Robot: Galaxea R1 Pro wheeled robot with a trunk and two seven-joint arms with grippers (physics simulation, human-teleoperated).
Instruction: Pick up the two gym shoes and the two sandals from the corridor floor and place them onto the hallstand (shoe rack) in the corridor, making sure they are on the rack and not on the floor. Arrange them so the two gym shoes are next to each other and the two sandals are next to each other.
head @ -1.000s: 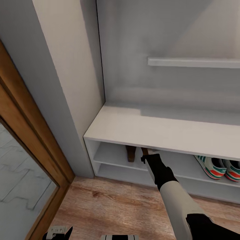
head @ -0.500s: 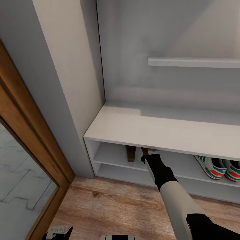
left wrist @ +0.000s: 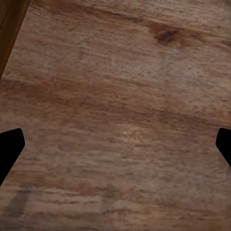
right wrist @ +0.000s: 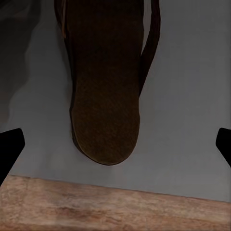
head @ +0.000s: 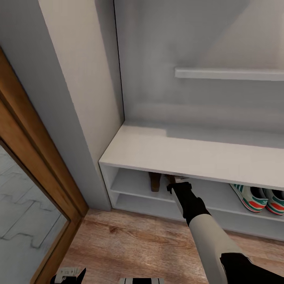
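The left gripper [left wrist: 115, 144] hangs over the light brown wood-plank floor [head: 130, 244], fingers [left wrist: 9, 147] spread and released. On the white bench rack's [head: 189, 156] upper shelf lie dark brown leather sandals [head: 154, 181], the right gripper [right wrist: 115, 144] released before one [right wrist: 106, 86], then cream green-striped sneakers [head: 258, 199].

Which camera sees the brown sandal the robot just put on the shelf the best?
The right wrist view. The sandal lies close there, its heel end and strap plain on the grey shelf, between the open right tool's tips. In the head view a bit of it peeks past the arm. The left wrist view looks at floor.
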